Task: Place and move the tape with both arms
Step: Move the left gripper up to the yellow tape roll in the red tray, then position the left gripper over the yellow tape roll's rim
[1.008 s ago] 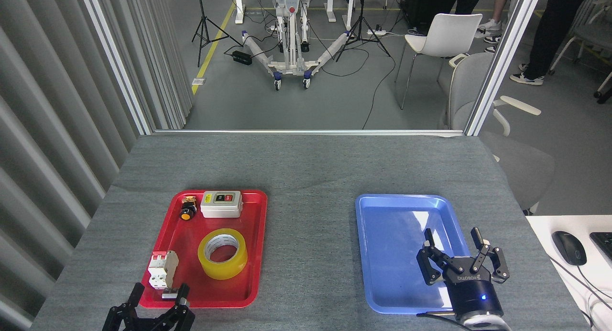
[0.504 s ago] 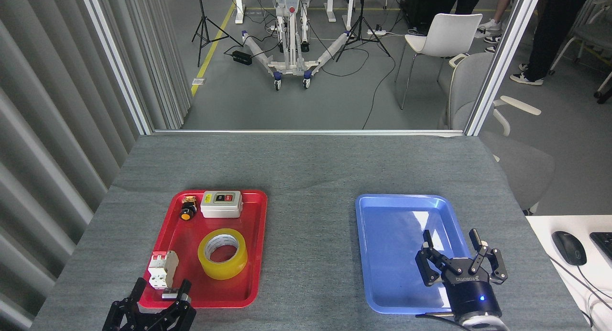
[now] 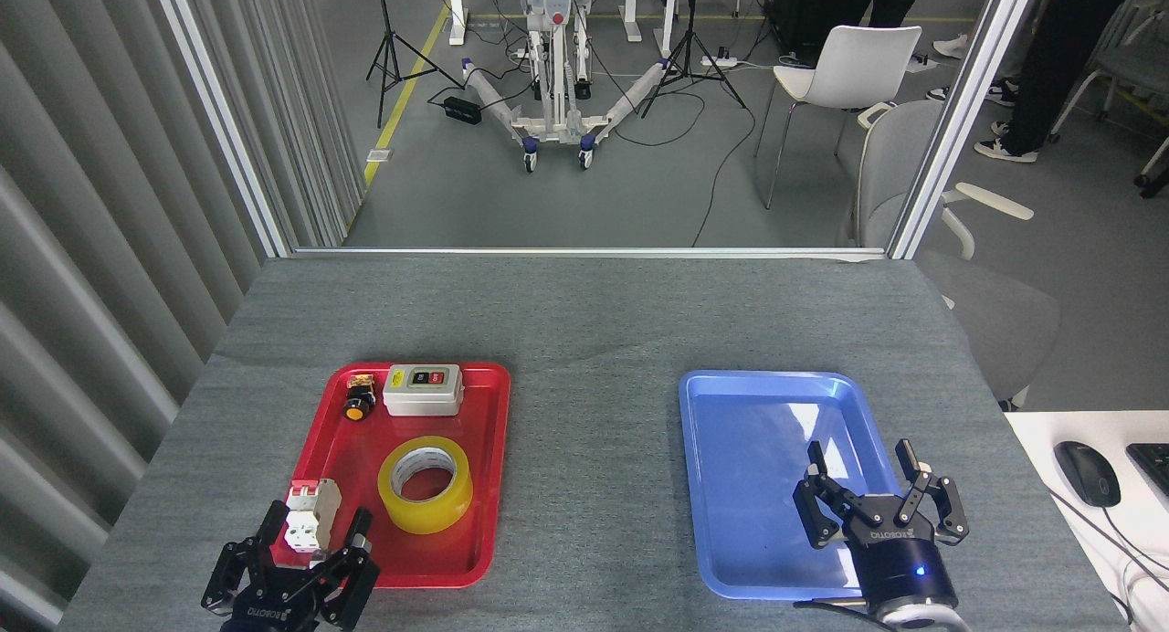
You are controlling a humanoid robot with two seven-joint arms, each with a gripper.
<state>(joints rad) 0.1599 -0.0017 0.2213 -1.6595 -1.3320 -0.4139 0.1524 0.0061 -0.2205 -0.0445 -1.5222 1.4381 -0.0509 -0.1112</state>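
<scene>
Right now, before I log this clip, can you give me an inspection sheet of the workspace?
Surface: grey felt-covered table, flat, bare between the trays.
Job's things: wide roll of translucent yellow packing tape lying flat in the red plastic tray; blue plastic tray holds nothing.
Clutter: in the red tray, grey switch box, small yellow-capped push button, white circuit breaker.
Grippers: left tool open at the red tray's near left corner, held well above the tray; right tool open above the blue tray's near right corner.
Cables: none on the table; black cables on the floor beyond.
Surroundings: white chair, tripods, people's legs, computer mouse on the side desk.
</scene>
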